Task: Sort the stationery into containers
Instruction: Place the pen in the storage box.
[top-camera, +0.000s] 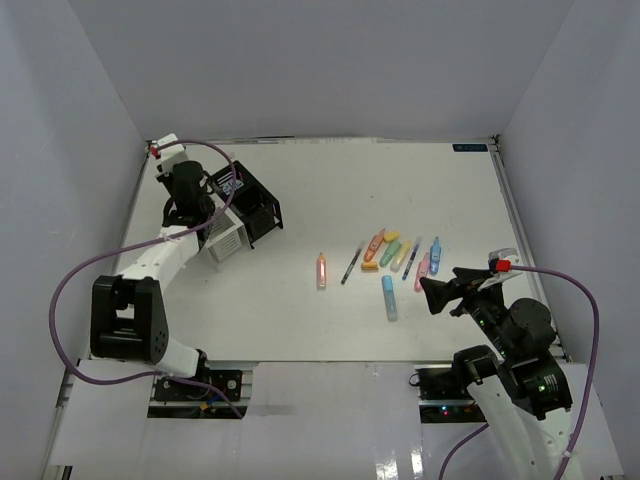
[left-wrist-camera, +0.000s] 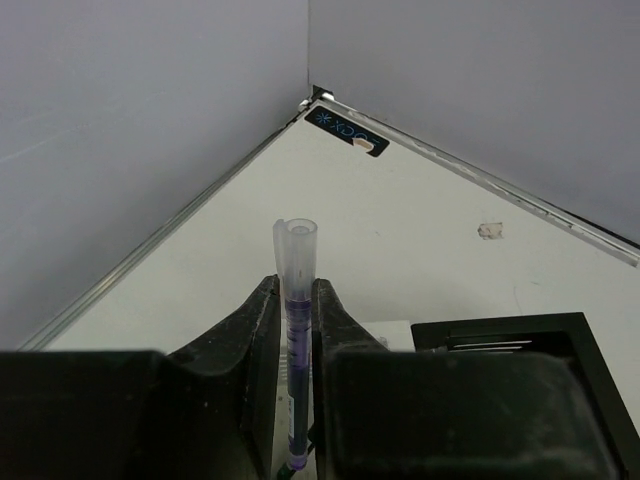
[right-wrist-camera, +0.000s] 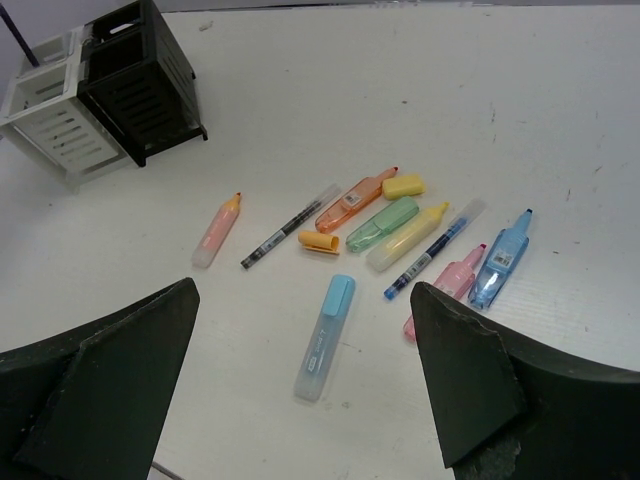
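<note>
Purple pen (left-wrist-camera: 296, 252) pinched in left tool (left-wrist-camera: 296, 296), lower end hidden; right tool (right-wrist-camera: 302, 292) agape, partly cropped by frame.

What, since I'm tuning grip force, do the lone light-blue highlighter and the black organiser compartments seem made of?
The light-blue highlighter looks like translucent frosted plastic: its body is pale and see-through with a soft sheen. The black compartments look like matte moulded plastic, with even thin slats and no glint, though painted metal can't be ruled out.
</note>
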